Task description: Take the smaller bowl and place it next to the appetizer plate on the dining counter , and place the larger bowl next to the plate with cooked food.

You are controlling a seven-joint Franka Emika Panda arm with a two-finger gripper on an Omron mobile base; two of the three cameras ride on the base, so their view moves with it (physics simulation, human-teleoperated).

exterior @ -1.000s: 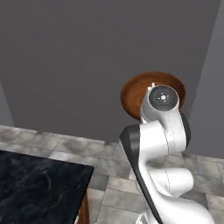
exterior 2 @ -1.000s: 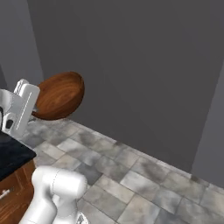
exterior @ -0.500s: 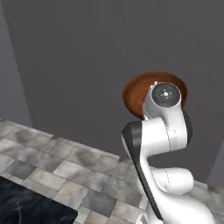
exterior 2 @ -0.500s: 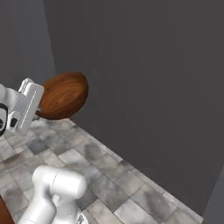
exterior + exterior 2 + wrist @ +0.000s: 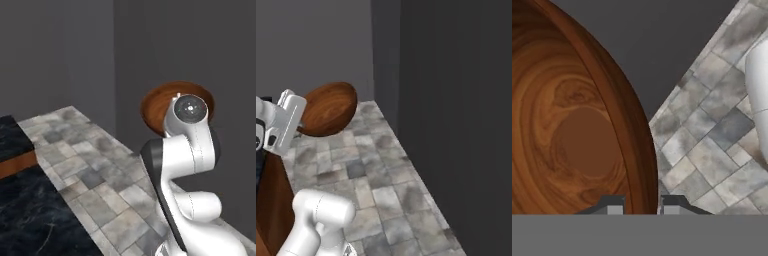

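Jaws pinch the rim of the wooden bowl (image 5: pixel 572 125): in the hand view one fingertip sits inside the wall, the other outside, the rim running up between them. The gripper (image 5: pixel 643 206) holds close on that thick wall.

The bowl (image 5: pixel 326 109) hangs in the air, well above the tiled floor (image 5: pixel 381 185), tipped on its side so the hollow faces back toward the arm. In the left base view the bowl (image 5: pixel 160 107) shows past the arm's upper joint, which covers its right part. Dark grey walls (image 5: pixel 456 100) stand close behind and beside it.

Bench (image 5: pixel 30 220): the black, white-veined marble top lies at lower left of the left base view, a strip of reddish-brown wood across it. The bowl is well apart from the bench, off to its right over the floor.
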